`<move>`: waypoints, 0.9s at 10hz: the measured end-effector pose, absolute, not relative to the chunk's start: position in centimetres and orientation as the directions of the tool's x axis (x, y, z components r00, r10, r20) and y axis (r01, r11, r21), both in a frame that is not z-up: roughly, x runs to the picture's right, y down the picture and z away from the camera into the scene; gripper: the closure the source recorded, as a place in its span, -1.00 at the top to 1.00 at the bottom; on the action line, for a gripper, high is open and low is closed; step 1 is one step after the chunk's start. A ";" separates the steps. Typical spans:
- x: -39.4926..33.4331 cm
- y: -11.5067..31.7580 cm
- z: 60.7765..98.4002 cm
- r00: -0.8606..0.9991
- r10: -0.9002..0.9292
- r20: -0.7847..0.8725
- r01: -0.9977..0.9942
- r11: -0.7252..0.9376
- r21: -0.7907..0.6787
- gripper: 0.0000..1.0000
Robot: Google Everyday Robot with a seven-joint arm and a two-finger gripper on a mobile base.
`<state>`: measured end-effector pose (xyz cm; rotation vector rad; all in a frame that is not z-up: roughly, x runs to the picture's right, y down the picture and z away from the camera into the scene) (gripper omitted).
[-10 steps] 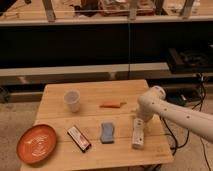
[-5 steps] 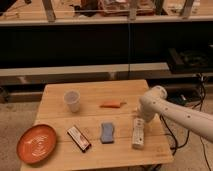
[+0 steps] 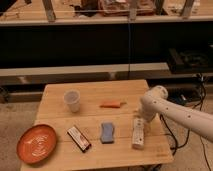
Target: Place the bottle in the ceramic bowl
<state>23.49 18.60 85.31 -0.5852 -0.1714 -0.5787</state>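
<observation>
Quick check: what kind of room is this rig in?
Probably a lab or workshop: a wooden table of test items, dark shelving behind, cables beside the table. The claw is at the bottle's far end.

On the wooden table (image 3: 95, 92) the white bottle (image 3: 138, 135) lies just beside the blue sponge (image 3: 107, 133), with the gripper (image 3: 139, 122) at its far end. The ceramic bowl (image 3: 23, 141) sits at the front left corner, well apart from the bottle; a white cup (image 3: 72, 100) stands behind it

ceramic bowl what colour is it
Ceramic bowl orange-red, pale white markings, camera view; gripper at the bottle.
</observation>
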 end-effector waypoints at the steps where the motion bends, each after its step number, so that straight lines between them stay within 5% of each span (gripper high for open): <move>1: 23.5 18.6 85.3 0.827 -0.466 0.315 0.563 0.679 -0.471 0.60; 4: 22.4 17.5 84.0 0.768 -0.515 0.381 0.640 0.640 -0.425 0.60; 9: 19.4 17.7 81.1 0.356 -0.721 0.594 0.931 0.329 -0.157 0.60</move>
